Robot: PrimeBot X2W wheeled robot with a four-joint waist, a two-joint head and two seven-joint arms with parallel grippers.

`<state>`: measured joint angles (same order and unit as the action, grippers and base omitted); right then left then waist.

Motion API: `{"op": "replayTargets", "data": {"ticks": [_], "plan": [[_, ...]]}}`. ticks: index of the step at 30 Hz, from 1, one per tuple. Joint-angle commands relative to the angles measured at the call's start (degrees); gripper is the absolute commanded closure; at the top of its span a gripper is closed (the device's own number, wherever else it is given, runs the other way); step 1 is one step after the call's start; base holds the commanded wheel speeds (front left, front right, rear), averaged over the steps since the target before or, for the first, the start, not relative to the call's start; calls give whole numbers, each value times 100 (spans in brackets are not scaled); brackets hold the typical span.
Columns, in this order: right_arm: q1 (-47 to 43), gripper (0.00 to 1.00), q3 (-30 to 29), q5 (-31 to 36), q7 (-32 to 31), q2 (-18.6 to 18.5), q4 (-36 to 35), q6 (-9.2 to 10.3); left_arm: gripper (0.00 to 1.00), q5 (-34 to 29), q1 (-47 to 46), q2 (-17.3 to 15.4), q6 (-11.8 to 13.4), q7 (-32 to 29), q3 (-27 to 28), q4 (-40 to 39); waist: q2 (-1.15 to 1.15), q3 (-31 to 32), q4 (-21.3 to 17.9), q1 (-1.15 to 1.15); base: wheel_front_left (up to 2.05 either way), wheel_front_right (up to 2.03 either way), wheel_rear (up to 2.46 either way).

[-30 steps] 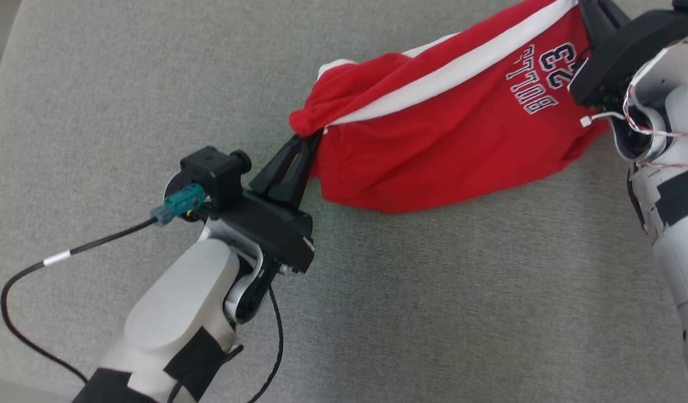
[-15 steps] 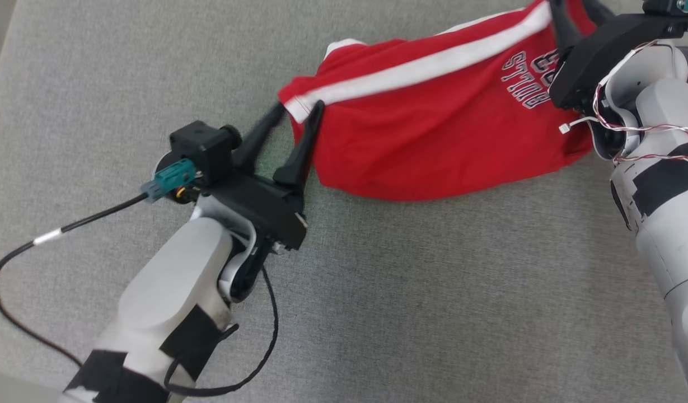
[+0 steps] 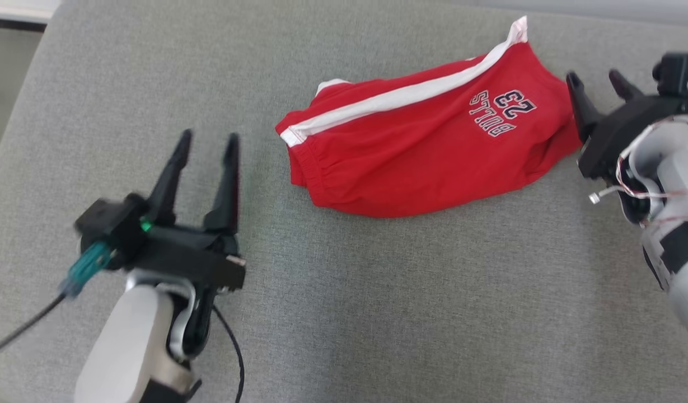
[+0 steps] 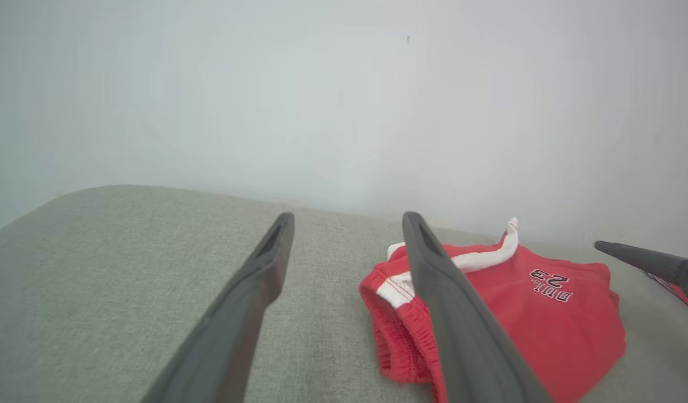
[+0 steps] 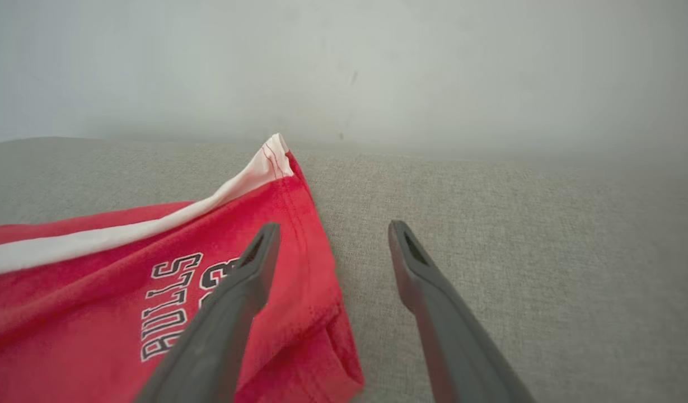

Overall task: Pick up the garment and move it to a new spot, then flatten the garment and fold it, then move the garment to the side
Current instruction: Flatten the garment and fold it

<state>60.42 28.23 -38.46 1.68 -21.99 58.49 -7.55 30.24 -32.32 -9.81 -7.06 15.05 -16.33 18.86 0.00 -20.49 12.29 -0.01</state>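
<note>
The garment (image 3: 427, 151) is a pair of red shorts with a white side stripe and "BULLS 23" lettering, lying folded and loose on the grey cushion (image 3: 377, 313). My left gripper (image 3: 208, 141) stands open to the left of the waistband end, apart from the cloth. At the right edge my right gripper (image 3: 597, 81) is open beside the garment's leg end, holding nothing. The left wrist view has the garment (image 4: 523, 313) to the right of my open fingers (image 4: 254, 291). In the right wrist view the garment (image 5: 97, 291) lies left of and under my fingers (image 5: 237, 291).
The grey cushion's left edge (image 3: 19, 112) curves down at the far left, with a pale strip beyond it. A black cable (image 3: 24, 330) trails from my left wrist. A pale wall (image 4: 344, 101) stands behind the cushion.
Both grippers have opened and let go of the garment, which now lies on the cushion. Both have drawn back from it, the left one down and left. The head view has also shifted.
</note>
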Motion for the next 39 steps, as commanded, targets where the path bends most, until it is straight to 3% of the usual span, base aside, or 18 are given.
{"op": "replayTargets", "data": {"ticks": [1,11,18,19,21,31,39], "plan": [[-122,0,45,-65,-8,-63,-3,16,0,-163,242,103,9,15,218,-177,0,78,-21,1,0,0,0],[-405,0,263,-380,-48,-85,286,16,0,-1405,1449,617,-36,15,1311,-1340,0,44,127,1,0,0,0],[-424,0,351,-486,-147,43,547,16,0,-1464,1828,688,-40,15,1470,-1447,0,52,195,1,0,0,0],[-416,40,375,-492,-194,59,588,16,0,-1473,1869,691,-41,15,1459,-1448,0,59,203,1,0,0,0],[-399,100,403,-551,-289,89,660,16,0,-1480,1939,691,-41,15,1443,-1473,0,79,208,1,0,0,0],[-744,100,359,-1108,-117,96,358,16,0,-1436,2217,693,-42,16,1524,-1493,0,441,-108,1,0,0,0],[-1755,100,356,-1817,127,-282,-508,16,0,-1579,2520,690,-43,16,1600,-1499,0,839,-537,1,0,0,0]]}}
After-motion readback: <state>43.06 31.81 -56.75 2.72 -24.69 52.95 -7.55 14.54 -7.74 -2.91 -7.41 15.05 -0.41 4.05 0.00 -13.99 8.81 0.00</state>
